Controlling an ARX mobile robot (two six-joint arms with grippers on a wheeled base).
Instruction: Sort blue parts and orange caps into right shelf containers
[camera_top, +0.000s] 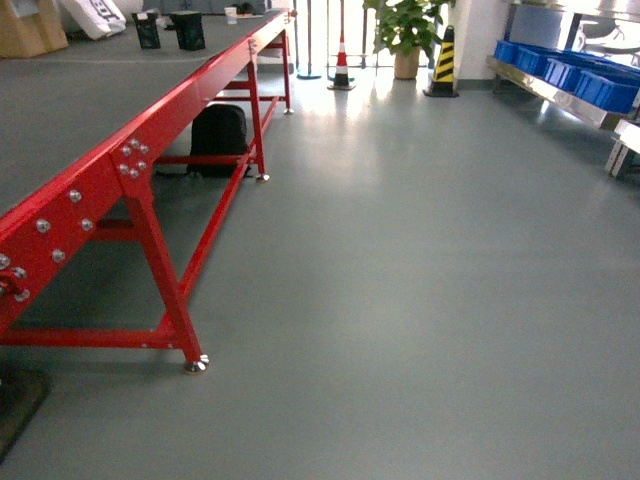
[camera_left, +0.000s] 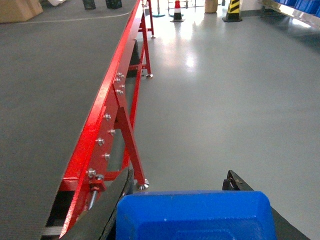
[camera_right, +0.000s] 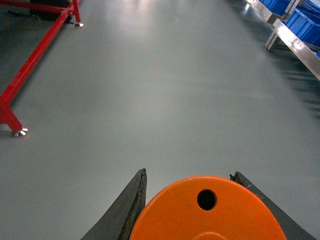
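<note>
Grey floor (camera_top: 420, 300) fills most of every view, smooth and glossy, with window glare brightening its far end. Along the left of the head view runs a long red steel conveyor frame (camera_top: 170, 130) topped by a dark grey belt (camera_top: 70, 100); its bolted legs stand on small silver feet, and a black backpack (camera_top: 218, 138) sits on the floor underneath it. At the belt's far end stand two black bins (camera_top: 170, 30) and a tan cardboard box (camera_top: 30, 25).

On the right, a steel shelf (camera_top: 560, 95) carries a row of blue crates (camera_top: 580, 75), well apart from the conveyor and seen again at the upper right corner of the right wrist view. Beyond, near the bright doorway, are a potted plant (camera_top: 405, 30), a yellow-and-black cone (camera_top: 443, 62) and a red-and-white cone (camera_top: 341, 68).

Neither arm shows in the head view. In the left wrist view the left gripper (camera_left: 195, 220) hangs beside the conveyor's edge, its two dark fingers (camera_left: 240, 182) closed against a blue part (camera_left: 195, 215) that fills the gap between them (only its top face shows). In the right wrist view the right gripper (camera_right: 200, 215) hangs over bare floor, its fingers (camera_right: 130, 210) clamped on either side of an orange cap (camera_right: 200, 210), whose flat top shows one small round hole. Both pieces are held in the air, far from the crates.
</note>
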